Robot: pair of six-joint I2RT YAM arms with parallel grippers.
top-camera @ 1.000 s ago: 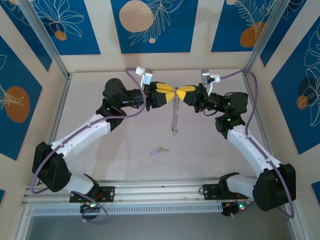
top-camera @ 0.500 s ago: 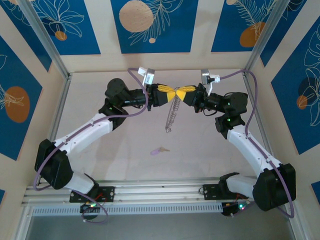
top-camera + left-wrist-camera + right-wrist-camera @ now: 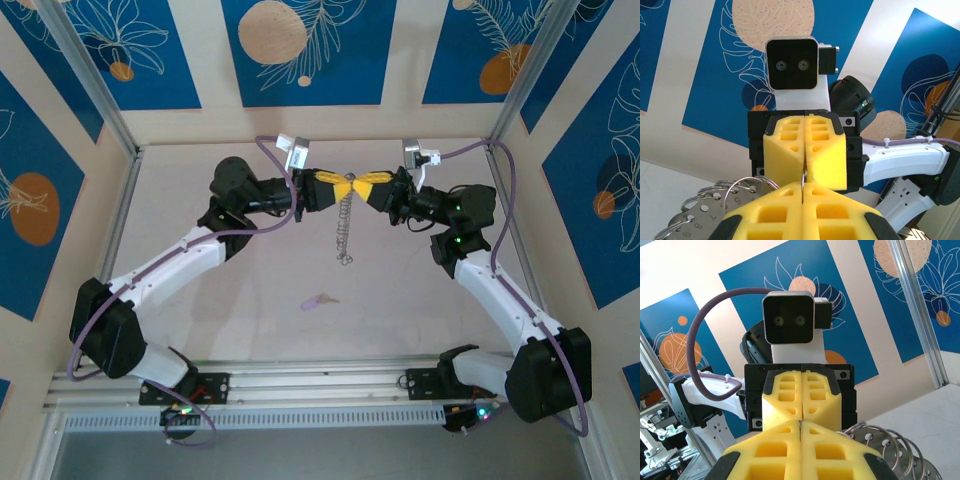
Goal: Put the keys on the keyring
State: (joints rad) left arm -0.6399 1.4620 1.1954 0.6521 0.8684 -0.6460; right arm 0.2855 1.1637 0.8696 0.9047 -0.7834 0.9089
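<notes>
The keyring (image 3: 345, 232) hangs down from where the left end effector (image 3: 338, 190) and right end effector (image 3: 360, 188) meet tip to tip, raised above the surface (image 3: 230, 300). The key (image 3: 318, 300) lies well below them, nearer the bases, with bare surface all round. Both end effectors are closed, pinching the keyring's top.
</notes>
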